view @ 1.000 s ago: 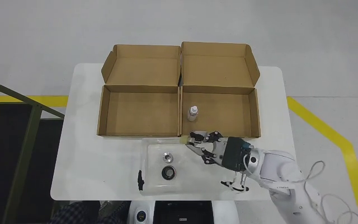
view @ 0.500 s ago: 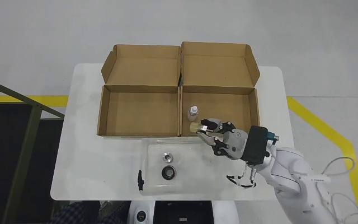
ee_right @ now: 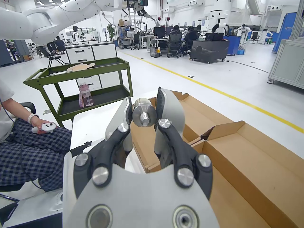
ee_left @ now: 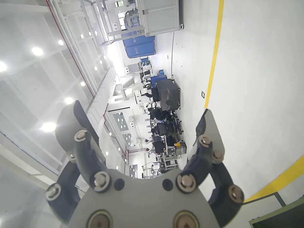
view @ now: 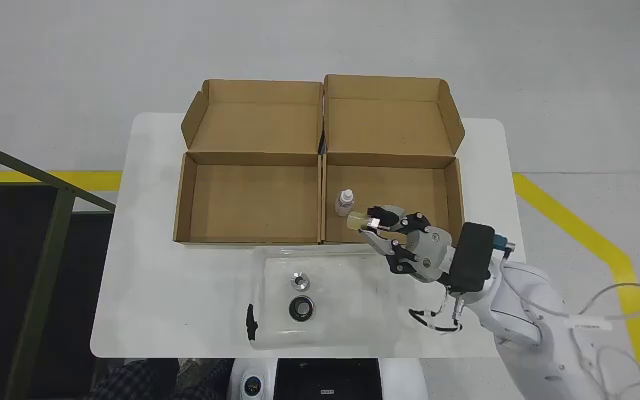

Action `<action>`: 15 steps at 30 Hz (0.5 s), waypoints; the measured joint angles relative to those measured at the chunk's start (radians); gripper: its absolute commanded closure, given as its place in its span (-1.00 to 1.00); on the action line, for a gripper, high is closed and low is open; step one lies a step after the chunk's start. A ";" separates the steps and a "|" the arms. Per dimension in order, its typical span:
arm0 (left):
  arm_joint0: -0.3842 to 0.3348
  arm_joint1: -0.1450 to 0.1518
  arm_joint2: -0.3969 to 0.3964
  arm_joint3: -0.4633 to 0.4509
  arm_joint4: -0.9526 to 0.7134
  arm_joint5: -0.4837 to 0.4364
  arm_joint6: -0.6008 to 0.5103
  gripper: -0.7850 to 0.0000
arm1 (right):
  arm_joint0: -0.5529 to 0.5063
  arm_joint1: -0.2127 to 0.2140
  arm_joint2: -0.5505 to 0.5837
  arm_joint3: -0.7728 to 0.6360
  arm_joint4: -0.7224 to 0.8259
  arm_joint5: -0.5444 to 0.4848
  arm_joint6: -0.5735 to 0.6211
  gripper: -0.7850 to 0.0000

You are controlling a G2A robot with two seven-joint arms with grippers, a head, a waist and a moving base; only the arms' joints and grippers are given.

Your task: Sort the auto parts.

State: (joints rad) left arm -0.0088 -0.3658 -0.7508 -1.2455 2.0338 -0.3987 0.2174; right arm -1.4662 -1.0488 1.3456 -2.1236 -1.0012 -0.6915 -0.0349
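Over the front wall of the right-hand brown cardboard box [view: 410, 195], the right jaws are clamped on a small see-through yellowish cylinder with a silver metal end [ee_right: 144, 115], pinching it by its round sides with its stubby end facing back toward the wrist. It hangs clear of the box floor, just beside a small clear bottle with a white cap that stands upright inside the same box near the shared wall. The left-hand cardboard box [view: 250, 200] holds nothing. On the white tabletop [view: 150, 250] in front of the boxes, a clear plastic tray [view: 340, 325] holds a small silver ring part [view: 298, 281], a darker round part [view: 301, 309] and a small black piece [view: 250, 321] at its edge. The left jaws are spread apart and empty, raised well away from the tabletop.

The grip looks narrow, so the smooth cylinder could slip out early and fall on the box wall or back into the tray. Let go on its side, it would likely roll. Lowering so close could also tip the standing bottle or snag the cardboard edge.
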 measured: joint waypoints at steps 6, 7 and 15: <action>0.000 0.000 0.000 0.000 0.000 0.000 0.000 -1.00 | -0.004 0.000 0.007 -0.006 -0.032 0.005 0.009 1.00; 0.000 0.000 0.000 0.000 0.000 0.000 0.000 -1.00 | -0.005 0.000 0.007 -0.006 -0.038 0.007 0.015 1.00; 0.000 0.000 0.000 0.000 0.000 0.000 0.000 -1.00 | 0.000 0.003 0.011 -0.001 -0.102 0.031 0.093 1.00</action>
State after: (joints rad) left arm -0.0088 -0.3658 -0.7508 -1.2455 2.0338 -0.3987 0.2174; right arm -1.4662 -1.0463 1.3563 -2.1250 -1.1031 -0.6605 0.0578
